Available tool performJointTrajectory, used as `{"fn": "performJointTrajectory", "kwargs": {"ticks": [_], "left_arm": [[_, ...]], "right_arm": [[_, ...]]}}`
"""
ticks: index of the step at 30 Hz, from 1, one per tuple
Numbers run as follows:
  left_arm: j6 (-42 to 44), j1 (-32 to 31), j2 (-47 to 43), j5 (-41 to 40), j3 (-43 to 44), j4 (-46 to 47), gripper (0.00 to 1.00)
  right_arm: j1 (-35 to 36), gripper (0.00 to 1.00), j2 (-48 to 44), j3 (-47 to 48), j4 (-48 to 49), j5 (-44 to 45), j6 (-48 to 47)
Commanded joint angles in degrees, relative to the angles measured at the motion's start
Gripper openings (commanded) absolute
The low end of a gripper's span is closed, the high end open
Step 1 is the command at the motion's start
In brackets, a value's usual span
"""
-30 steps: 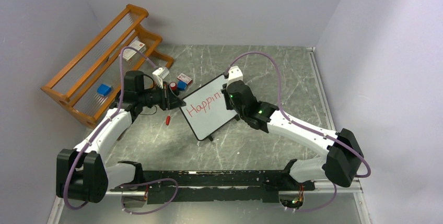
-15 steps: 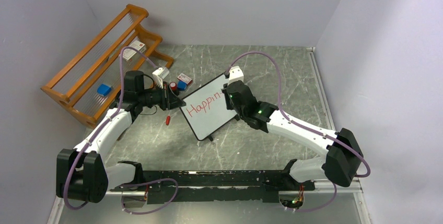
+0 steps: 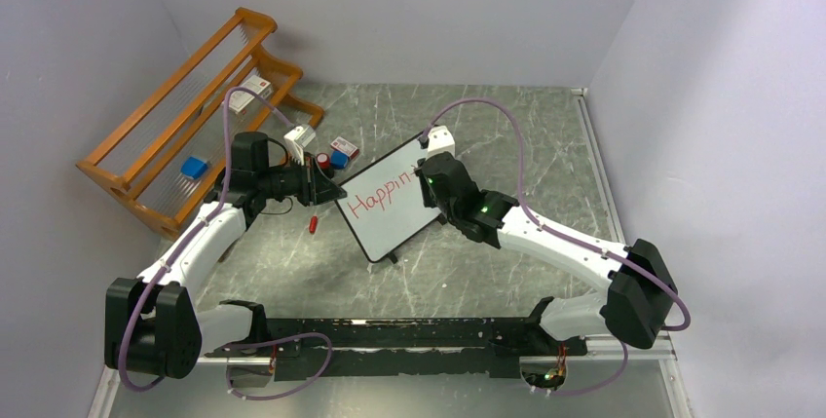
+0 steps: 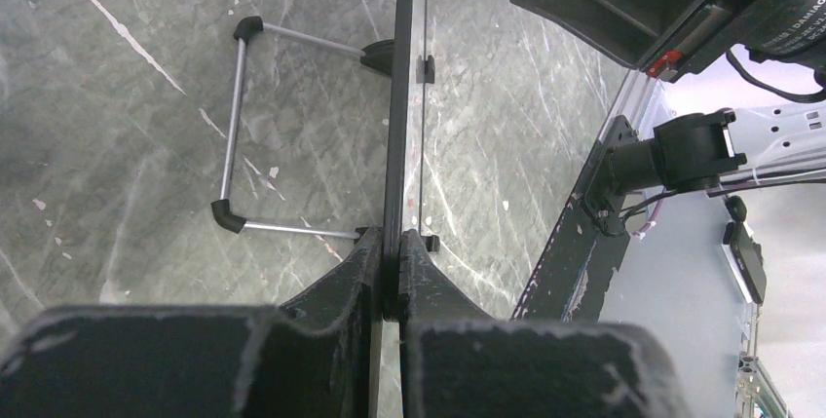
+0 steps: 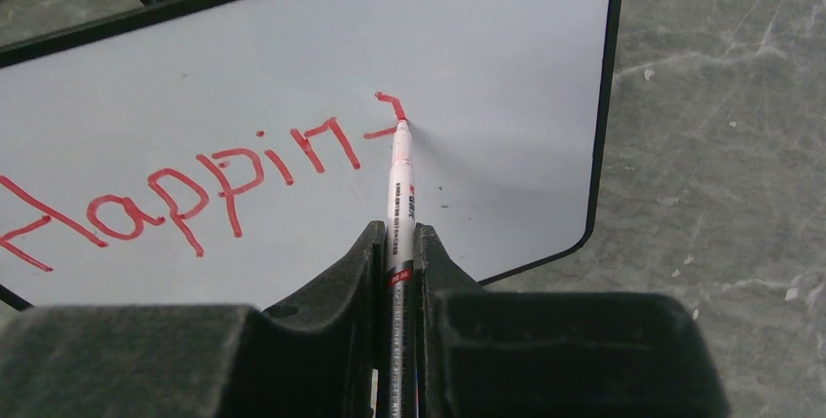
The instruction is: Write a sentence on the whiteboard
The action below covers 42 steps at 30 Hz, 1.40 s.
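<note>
Grey-green marbled table [image 3: 506, 145] fills the floor of the top view. An orange wooden rack w/ clear slats [image 3: 175, 126] sits at approx. 10 o'clock on it.

The small white rectangular whiteboard w/ thin black frame [image 3: 394, 223] stands near table centre, propped on a wire stand [image 4: 232, 126] and turned diagonally. In the left wrist view it shows edge-on [image 4: 397, 96].

Left gripper [image 3: 326, 189] is at the board's 9 o'clock edge. Its jaws are pinched nearly together on the frame [image 4: 390, 243], so it's holding the whiteboard. Right gripper [image 3: 429, 179] is over the board's 2 o'clock side. Its jaws are narrow, clamped on a slim white-barrelled red marker [image 5: 399, 184] that runs out between the fingers [image 5: 397, 233].

Marker tip touches the board face [image 5: 487, 38] at the end of the red handwritten lettering [image 5: 195, 194]. This reads "Happin" plus a part-made stroke, slanting up twd. 2 o'clock in the top view [image 3: 380, 199].

A small red cylinder [image 3: 313, 224], poss. a cap, lies on the table at the board's 8 o'clock, apart from it.
</note>
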Motion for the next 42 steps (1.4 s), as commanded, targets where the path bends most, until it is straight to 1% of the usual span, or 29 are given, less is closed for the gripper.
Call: {"fn": "performJointTrajectory", "kwargs": {"ticks": [1,24,34,42], "left_arm": [[2.3,0.0,1.0,-3.4,-0.5,-3.4,0.05],[2.4,0.0,0.8,-3.1,-0.5,-3.5,0.05],[2.3,0.0,0.9,-3.3,-0.6,-3.5,0.05],[2.2,0.0,1.0,-3.3,-0.5,-3.4,0.05]], "right_arm": [[-0.4,0.00,-0.6,-1.3,-0.9,-0.4,0.8],[-0.4,0.00,0.4,2.5,3.2,-0.9,-2.2],[-0.5,0.00,1.0,3.4,2.4,-2.4,-2.6],[-0.4,0.00,0.8,2.2,1.1,-3.9,-2.1]]}}
